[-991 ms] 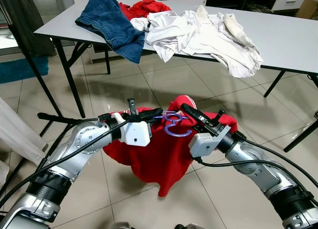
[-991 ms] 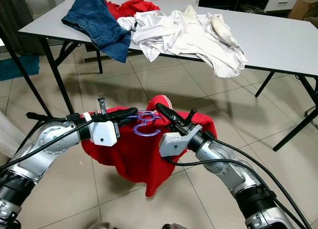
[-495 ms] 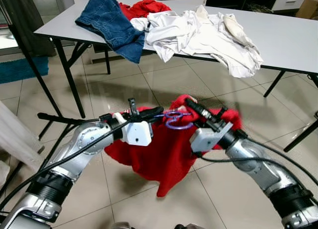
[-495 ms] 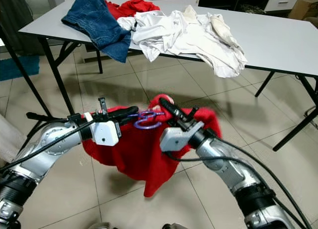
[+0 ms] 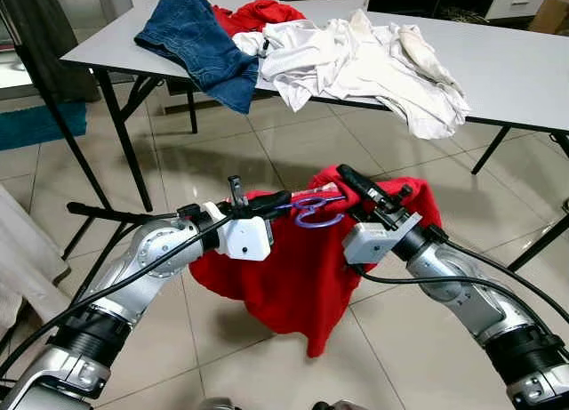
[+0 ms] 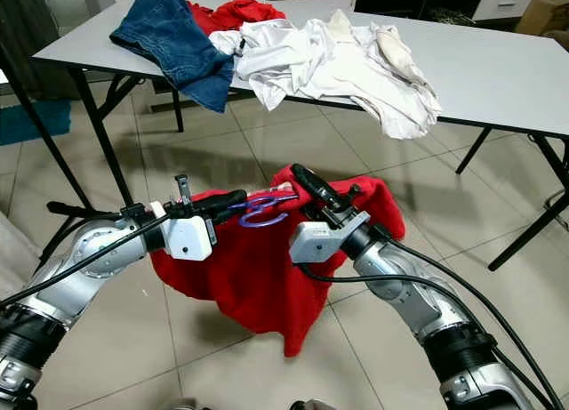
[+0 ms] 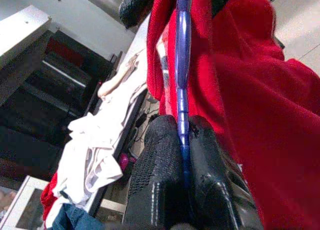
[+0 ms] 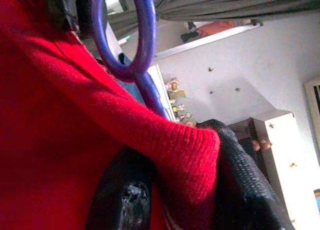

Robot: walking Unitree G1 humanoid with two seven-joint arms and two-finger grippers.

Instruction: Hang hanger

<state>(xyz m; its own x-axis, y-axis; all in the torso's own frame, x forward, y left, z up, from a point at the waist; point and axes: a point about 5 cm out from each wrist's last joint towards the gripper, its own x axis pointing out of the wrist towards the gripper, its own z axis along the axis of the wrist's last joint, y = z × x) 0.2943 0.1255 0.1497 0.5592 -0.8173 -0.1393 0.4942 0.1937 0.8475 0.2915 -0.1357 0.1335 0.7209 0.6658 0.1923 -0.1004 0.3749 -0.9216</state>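
Observation:
A purple plastic hanger (image 5: 316, 211) sits inside a red sweater (image 5: 293, 277) held in the air in front of me, above the tiled floor. My left gripper (image 5: 277, 199) is shut on one arm of the hanger; in the left wrist view its fingers (image 7: 200, 180) pinch the purple hanger (image 7: 181, 90). On the other side, my right gripper (image 5: 348, 179) is shut on the sweater's collar edge, with red knit (image 8: 185, 155) between its fingers (image 8: 125, 200) and the hook loop (image 8: 142, 35) just beyond. The sweater hangs down below both arms.
A grey folding table (image 5: 516, 72) stands ahead with blue jeans (image 5: 200, 45), a red garment (image 5: 258, 14) and white clothes (image 5: 364, 63) piled on it. A black rack base (image 5: 102, 216) lies on the floor at left. White fabric (image 5: 22, 250) hangs at the far left.
The right gripper has pulled the sweater's collar up and slightly right over the hanger; the sweater's lower tip has swung to the right. The left gripper stays put.

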